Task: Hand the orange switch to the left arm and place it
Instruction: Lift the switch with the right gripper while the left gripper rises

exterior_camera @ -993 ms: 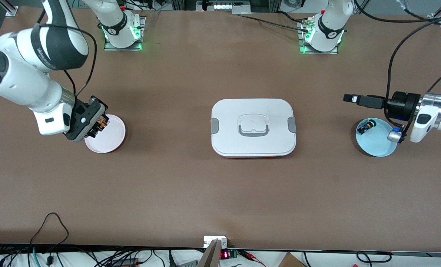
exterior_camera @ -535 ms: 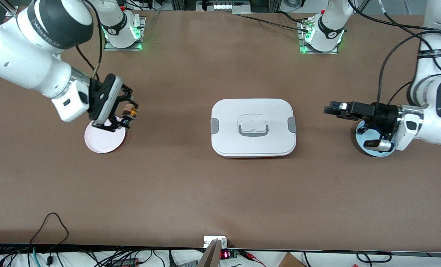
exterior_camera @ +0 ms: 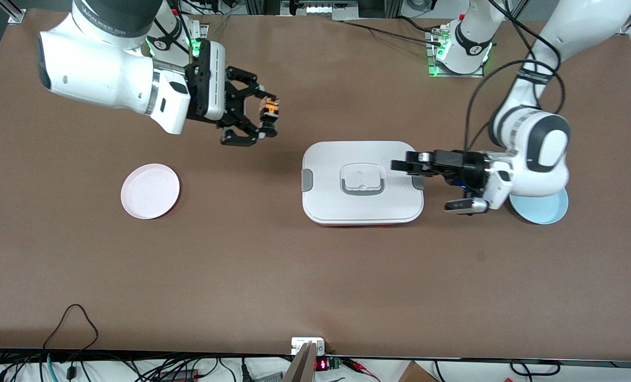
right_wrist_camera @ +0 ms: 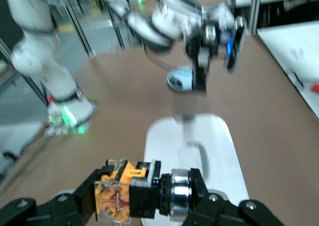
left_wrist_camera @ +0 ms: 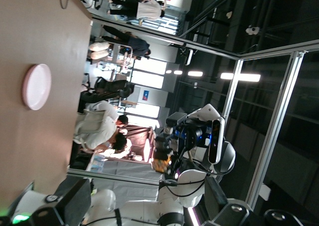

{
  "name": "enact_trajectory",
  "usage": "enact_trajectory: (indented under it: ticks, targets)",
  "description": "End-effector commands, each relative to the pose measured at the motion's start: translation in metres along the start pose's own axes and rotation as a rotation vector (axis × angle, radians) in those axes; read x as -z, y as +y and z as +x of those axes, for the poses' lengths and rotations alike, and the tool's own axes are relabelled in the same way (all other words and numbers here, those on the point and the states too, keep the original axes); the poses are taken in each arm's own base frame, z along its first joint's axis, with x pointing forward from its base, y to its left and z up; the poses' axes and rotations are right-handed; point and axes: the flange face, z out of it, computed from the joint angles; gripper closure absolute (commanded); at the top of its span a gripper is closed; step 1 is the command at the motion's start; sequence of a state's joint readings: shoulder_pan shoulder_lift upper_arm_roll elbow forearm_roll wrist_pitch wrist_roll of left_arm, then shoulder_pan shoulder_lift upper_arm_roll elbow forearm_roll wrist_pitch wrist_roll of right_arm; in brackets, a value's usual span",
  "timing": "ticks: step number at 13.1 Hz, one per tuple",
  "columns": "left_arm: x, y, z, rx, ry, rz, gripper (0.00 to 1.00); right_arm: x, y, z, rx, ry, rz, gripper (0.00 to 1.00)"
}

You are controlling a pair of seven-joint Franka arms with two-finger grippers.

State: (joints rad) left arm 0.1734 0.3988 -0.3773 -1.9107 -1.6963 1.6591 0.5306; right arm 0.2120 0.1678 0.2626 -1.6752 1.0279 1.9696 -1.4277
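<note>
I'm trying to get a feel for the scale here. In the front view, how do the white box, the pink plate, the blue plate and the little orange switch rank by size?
1. White rounded plastic box
2. Round pink plate
3. Tiny orange switch, lifted, so nearness may enlarge it

Round pale blue plate: mostly hidden, so unranked.

Smooth white plastic box (exterior_camera: pixel 362 183) with grey clips lies on a matt brown table (exterior_camera: pixel 294 276)
</note>
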Motion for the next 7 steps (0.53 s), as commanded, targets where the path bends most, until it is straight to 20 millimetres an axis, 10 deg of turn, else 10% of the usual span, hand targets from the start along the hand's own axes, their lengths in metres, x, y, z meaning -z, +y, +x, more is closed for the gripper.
enact_trajectory:
  ticks: [1,7]
  targets:
    - [-0.026,-0.006,-0.017,-0.005,-0.01,-0.041,0.0,-0.018,0.0,0.008,0.007,0.152,0.057,0.88]
    - [-0.087,-0.009,-0.068,0.025,0.002,-0.088,0.0,-0.074,0.005,0.004,-0.009,0.414,0.136,0.88]
